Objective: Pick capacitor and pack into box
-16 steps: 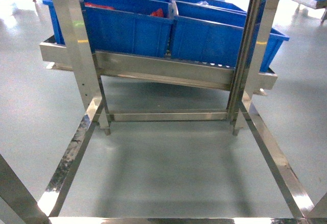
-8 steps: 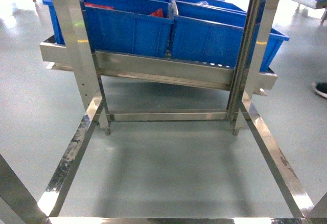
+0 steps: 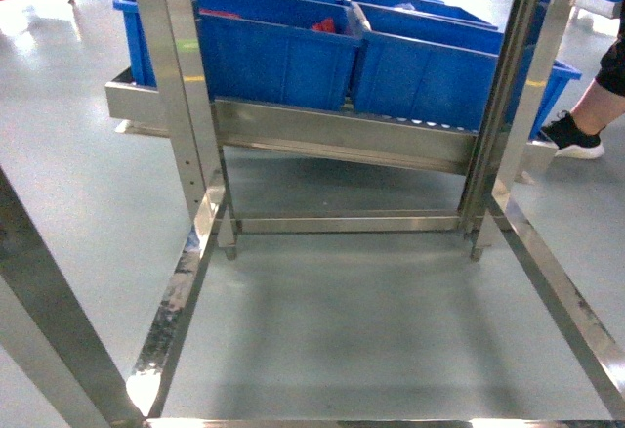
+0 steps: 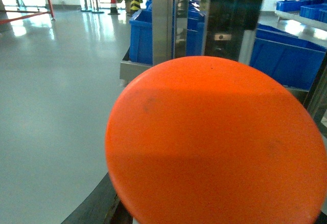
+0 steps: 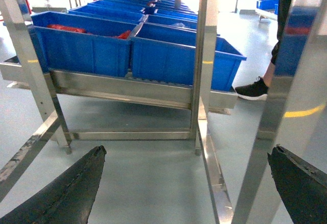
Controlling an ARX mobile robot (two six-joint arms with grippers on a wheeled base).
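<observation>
Grey glossy floor (image 3: pixel 88 145) surrounds you, with a stainless steel rack (image 3: pixel 337 135) at twelve o'clock carrying blue bins (image 3: pixel 273 52). A person's black shoe (image 3: pixel 571 137) stands at two o'clock. Your right gripper (image 5: pixel 186 183) is spread wide with nothing between its fingers (image 5: pixel 66 193). An orange disc (image 4: pixel 217 142) fills your left wrist view; I cannot tell that gripper's state. Neither capacitor nor box shows.

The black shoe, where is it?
The black shoe is at the head view's right edge, on the grey floor beside the right end of the blue bins. The right wrist view shows it right of those bins too.
</observation>
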